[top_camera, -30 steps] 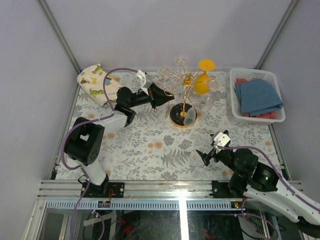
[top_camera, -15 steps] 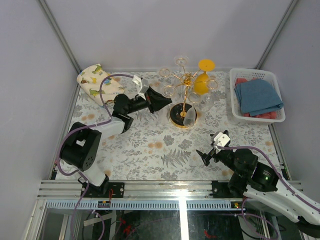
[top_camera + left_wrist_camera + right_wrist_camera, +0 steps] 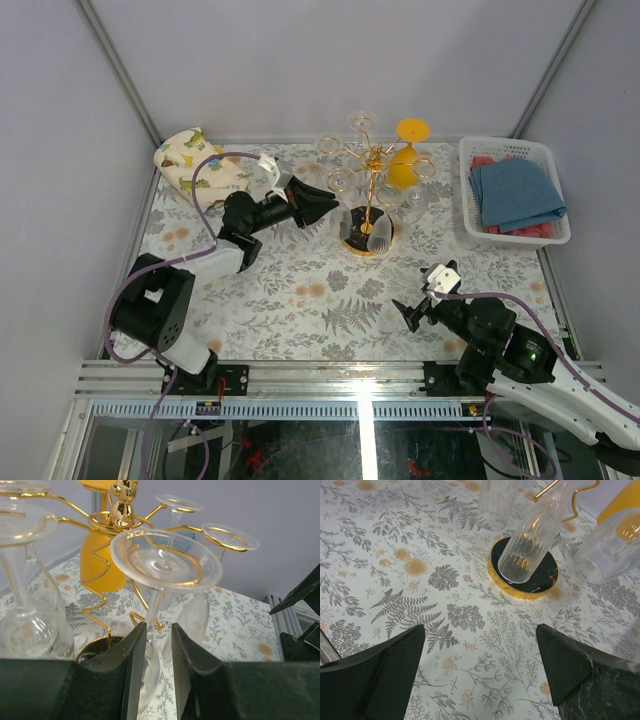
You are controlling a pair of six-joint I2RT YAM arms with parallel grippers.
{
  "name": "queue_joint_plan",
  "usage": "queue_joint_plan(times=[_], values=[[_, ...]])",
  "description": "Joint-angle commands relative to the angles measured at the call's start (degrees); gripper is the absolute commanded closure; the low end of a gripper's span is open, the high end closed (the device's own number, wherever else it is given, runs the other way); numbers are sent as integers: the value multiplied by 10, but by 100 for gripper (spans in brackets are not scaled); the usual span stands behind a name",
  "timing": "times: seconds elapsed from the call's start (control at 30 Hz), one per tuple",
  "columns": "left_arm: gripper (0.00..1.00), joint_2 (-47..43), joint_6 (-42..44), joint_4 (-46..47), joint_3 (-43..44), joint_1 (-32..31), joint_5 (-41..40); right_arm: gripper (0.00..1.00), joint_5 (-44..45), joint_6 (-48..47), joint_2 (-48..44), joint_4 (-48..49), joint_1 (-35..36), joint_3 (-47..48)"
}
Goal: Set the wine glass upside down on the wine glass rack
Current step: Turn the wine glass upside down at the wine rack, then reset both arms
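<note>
The gold wine glass rack [image 3: 372,160] stands at the back middle on its round black base [image 3: 352,240]; its knob [image 3: 123,510] shows in the left wrist view. My left gripper [image 3: 333,203] reaches into the rack from the left. It is opening around a clear wine glass [image 3: 165,560] turned upside down, its stem between my fingers [image 3: 134,650]. The foot is up at a gold ring arm; I cannot tell whether it rests there. My right gripper [image 3: 420,302] is open and empty over the table at the front right, and its wrist view [image 3: 480,665] shows it the same.
Several clear glasses and an orange glass [image 3: 405,160] hang upside down on the rack. A white basket [image 3: 463,190] with blue cloths stands at the back right. A patterned cloth [image 3: 190,160] lies at the back left.
My left gripper has started to open at the rack with the clear glass in it. The right arm has not moved.
</note>
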Motion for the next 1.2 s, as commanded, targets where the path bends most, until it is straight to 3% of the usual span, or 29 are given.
queue_joint_plan(times=[0.0, 0.13, 0.33, 0.47, 0.63, 0.7, 0.93, 1.17], values=[[73, -64, 17, -23, -44, 4, -60, 0, 21, -3, 0, 32, -2, 6], [69, -156, 8, -104, -93, 5, -127, 1, 54, -1, 2, 29, -1, 17], [64, -328, -8, -322, -138, 5, -229, 1, 63, -1, 12, 20, -1, 29], [51, -438, -2, -469, -146, 6, -296, 1, 72, 16, 18, 6, -1, 52], [44, -550, -3, -630, -135, 5, -343, 0, 169, 102, 31, -39, -2, 109], [28, -580, -3, -682, -124, 6, -357, 0, 207, 141, 30, -56, -1, 122], [0, -643, 20, -822, -75, 6, -390, 1, 292, 189, -16, -86, -2, 119], [0, -660, 28, -897, -52, 6, -406, 0, 336, 204, -82, -102, -2, 113]])
